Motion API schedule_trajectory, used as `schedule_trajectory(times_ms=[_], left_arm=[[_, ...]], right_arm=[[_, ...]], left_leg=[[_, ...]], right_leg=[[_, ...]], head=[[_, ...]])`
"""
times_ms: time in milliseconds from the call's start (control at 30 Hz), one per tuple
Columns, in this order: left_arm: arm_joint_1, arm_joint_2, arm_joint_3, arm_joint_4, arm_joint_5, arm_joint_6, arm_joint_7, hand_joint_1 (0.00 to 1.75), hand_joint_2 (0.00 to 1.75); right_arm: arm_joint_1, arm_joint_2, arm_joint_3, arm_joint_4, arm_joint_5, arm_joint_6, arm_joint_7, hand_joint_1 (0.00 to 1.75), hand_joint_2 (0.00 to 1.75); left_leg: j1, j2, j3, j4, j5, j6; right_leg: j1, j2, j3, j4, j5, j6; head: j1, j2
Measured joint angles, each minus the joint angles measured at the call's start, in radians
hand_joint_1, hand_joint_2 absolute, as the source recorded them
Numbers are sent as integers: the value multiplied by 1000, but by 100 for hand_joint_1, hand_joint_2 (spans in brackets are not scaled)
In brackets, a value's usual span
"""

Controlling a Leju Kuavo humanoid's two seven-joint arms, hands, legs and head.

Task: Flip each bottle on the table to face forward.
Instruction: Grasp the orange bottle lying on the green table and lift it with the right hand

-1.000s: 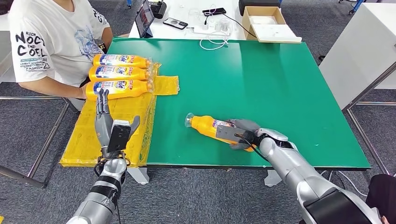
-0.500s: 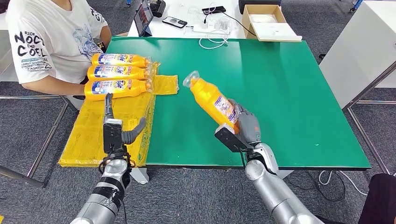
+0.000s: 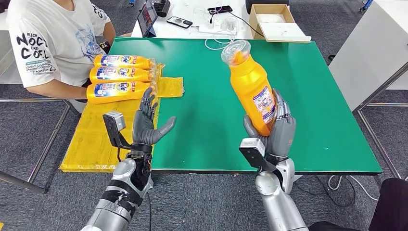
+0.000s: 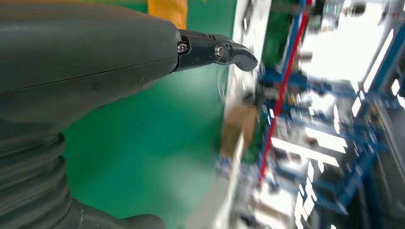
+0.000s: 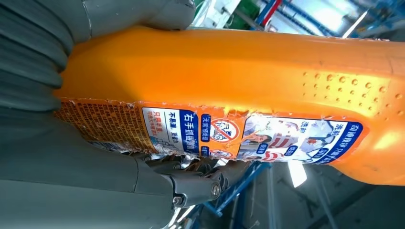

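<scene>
Green surface (image 3: 288, 91). Yellow sheet (image 3: 115, 130) lies over its left edge, part hanging past the side. Three orange bottles (image 3: 122, 75) lie on their sides on the sheet, side by side, labels up, caps pointing toward the surface middle.

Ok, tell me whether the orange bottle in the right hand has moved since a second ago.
Yes. The orange bottle has gone from lying on the green table near its front edge to raised, nearly upright, in the right hand, cap toward the far edge.

Silver jointed arms, black-taped left forearm, dark grey left robot hand (image 3: 146, 124), right robot hand (image 3: 277, 131), ribbed grey wrist covers
</scene>
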Motion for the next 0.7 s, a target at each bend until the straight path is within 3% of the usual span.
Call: schedule_trajectory(times_ms=[167,700], left_arm=[[11,0,-45,-33,84,-136,15,0,175],[31,0,-122,-56,139,-259,31,0,175]], right_arm=[[17,30,39,37,-1,75,-47,175,175],[-28,121,190,283,-13,132,-51,175,175]], left_leg=[[1,1,0,0,0,0],[1,1,-1,0,0,0]], right_leg=[[1,0,0,0,0,0],[1,0,-1,0,0,0]], head=[[0,0],[0,0]])
